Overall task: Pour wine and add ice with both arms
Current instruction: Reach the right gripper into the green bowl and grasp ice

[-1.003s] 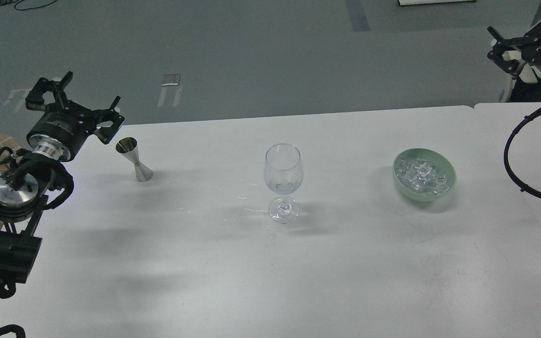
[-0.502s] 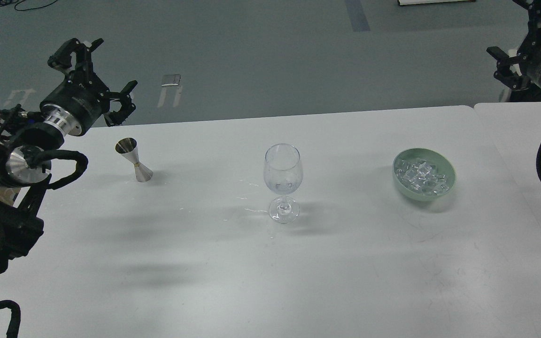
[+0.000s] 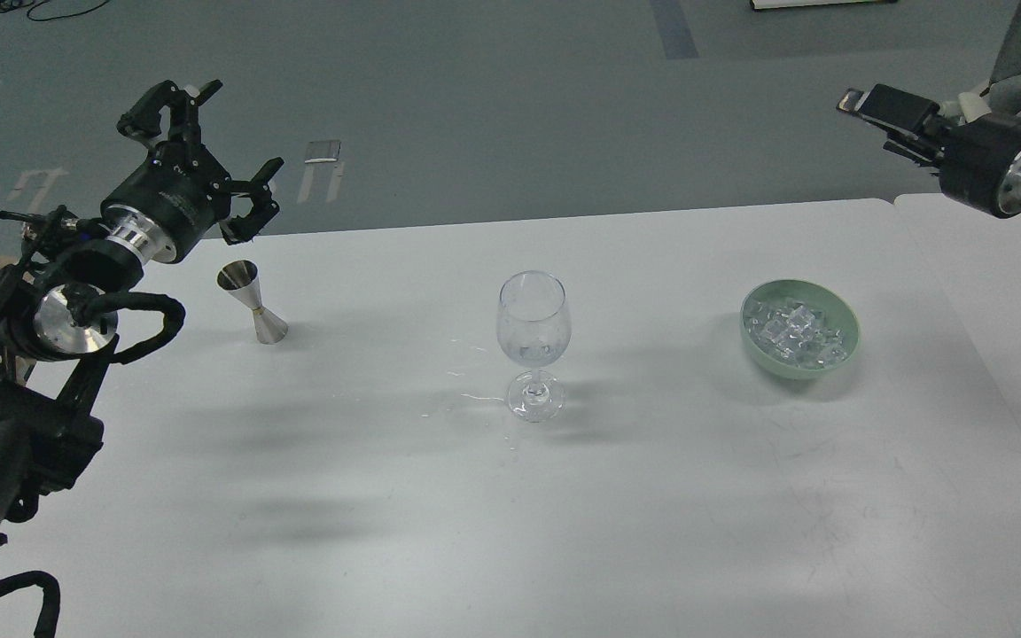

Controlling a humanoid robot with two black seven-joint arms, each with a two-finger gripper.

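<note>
A clear wine glass (image 3: 534, 341) stands upright at the table's middle, with a little clear wine (image 3: 533, 354) at the bottom of its bowl. A steel jigger (image 3: 253, 301) stands at the left. The ice (image 3: 796, 334) is a heap of clear cubes in a pale green bowl (image 3: 846, 354) at the right. My left gripper (image 3: 220, 152) is open and empty, in the air just behind and above the jigger. My right gripper (image 3: 869, 120) is open and empty, high beyond the table's far right corner, fingers pointing left, well above and behind the bowl.
The white table (image 3: 510, 514) has thin streaks of spilled liquid (image 3: 473, 396) left of the glass foot. A second table (image 3: 998, 266) joins at the right. My left arm's elbow and cables (image 3: 67, 319) hang over the table's left edge.
My left gripper rose and moved right, to behind the jigger. My right gripper swung left and turned its fingers to point left. Glass, jigger and bowl stayed put.
</note>
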